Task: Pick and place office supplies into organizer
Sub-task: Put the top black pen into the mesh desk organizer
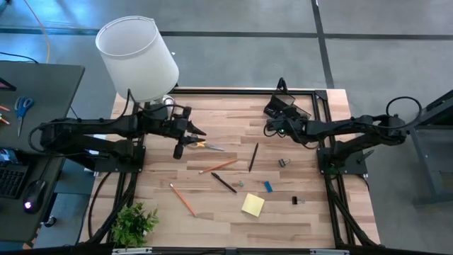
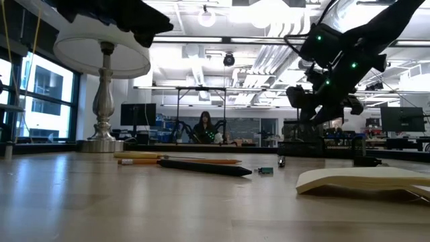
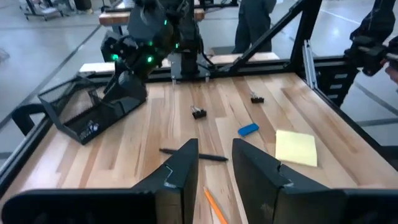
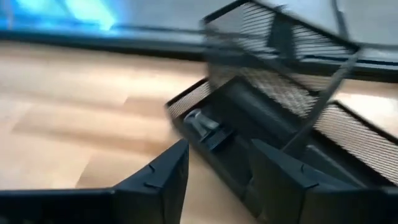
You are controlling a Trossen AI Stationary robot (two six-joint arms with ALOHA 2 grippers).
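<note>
While the right gripper (image 1: 272, 129) hovers with fingers apart beside the black mesh organizer (image 1: 285, 108) at the table's far edge, the left gripper (image 1: 200, 133), fingers parted, holds nothing above the yellow-handled scissors (image 1: 207, 146).

I see the black mesh organizer (image 1: 286, 108) at upper right of the table. Scattered mid-table: pencils (image 1: 218, 166), black pen (image 1: 253, 157), blue eraser (image 1: 268, 186), yellow sticky pad (image 1: 253, 205), clips (image 1: 283, 162).

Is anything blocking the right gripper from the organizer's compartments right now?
Nothing visible does. The right gripper hangs open directly over the black mesh organizer, with a small clip already lying in its front tray.
</note>
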